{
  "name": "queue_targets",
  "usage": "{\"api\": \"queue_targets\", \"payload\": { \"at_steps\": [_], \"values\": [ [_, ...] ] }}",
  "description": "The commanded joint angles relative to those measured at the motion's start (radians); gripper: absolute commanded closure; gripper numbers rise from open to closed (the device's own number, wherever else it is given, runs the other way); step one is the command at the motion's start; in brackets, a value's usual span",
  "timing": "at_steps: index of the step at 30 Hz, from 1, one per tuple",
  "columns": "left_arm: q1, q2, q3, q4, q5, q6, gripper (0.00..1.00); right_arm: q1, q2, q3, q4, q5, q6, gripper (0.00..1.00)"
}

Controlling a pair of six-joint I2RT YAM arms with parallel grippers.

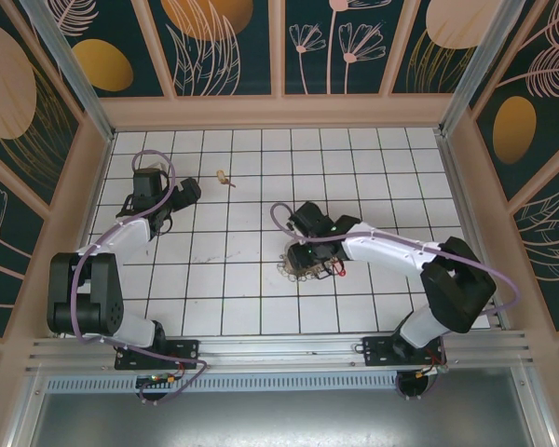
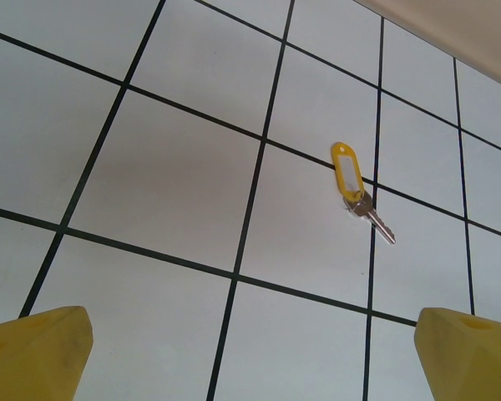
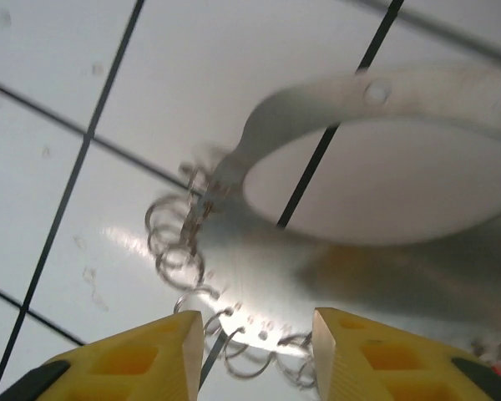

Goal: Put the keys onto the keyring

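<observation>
White tiles with black grid lines cover the floor (image 1: 233, 279), boxed in by dark walls (image 1: 354, 47) painted with flowers. Toward the far left, a loose key with a yellow tag (image 2: 351, 177) lies flat on a tile. The left gripper (image 2: 255, 322) hangs near it, jaws spread wide and holding nothing. Right of centre, the keyring (image 3: 376, 90) lies on the floor. The right gripper (image 3: 259, 322) sits low over it, jaws narrowed around a cluster of small wire rings (image 3: 179, 246) on the hoop; I cannot tell whether they actually pinch anything. The step in hand looks like securing the hoop. Next, the left arm would need to descend onto the key, close on it and carry it across.
</observation>
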Motion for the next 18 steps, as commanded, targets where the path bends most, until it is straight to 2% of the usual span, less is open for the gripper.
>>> {"api": "queue_targets", "payload": {
  "at_steps": [1,3,5,10,12,14,18],
  "values": [
    [-0.005,-0.004,0.006,0.003,0.0,-0.003,0.01,0.051,0.009,-0.024,-0.08,0.008,0.121,0.68],
    [-0.005,-0.004,0.007,0.003,-0.003,-0.003,0.01,0.067,0.013,-0.029,-0.08,0.002,0.147,0.72],
    [-0.005,-0.004,0.008,0.001,-0.004,-0.001,0.01,0.087,0.026,-0.036,-0.068,0.005,0.161,0.72],
    [-0.005,-0.004,0.007,0.001,-0.005,-0.001,0.01,0.141,0.093,0.005,-0.069,0.06,0.175,0.59],
    [-0.005,-0.003,0.008,0.001,-0.005,-0.001,0.01,0.166,0.126,0.04,-0.076,0.099,0.181,0.58],
    [-0.006,-0.002,0.008,0.001,-0.005,-0.001,0.01,0.189,0.16,0.076,-0.08,0.131,0.184,0.59],
    [-0.006,0.001,0.009,-0.002,-0.003,-0.001,0.01,0.226,0.235,0.157,-0.143,0.261,0.205,0.68]
  ]
}}
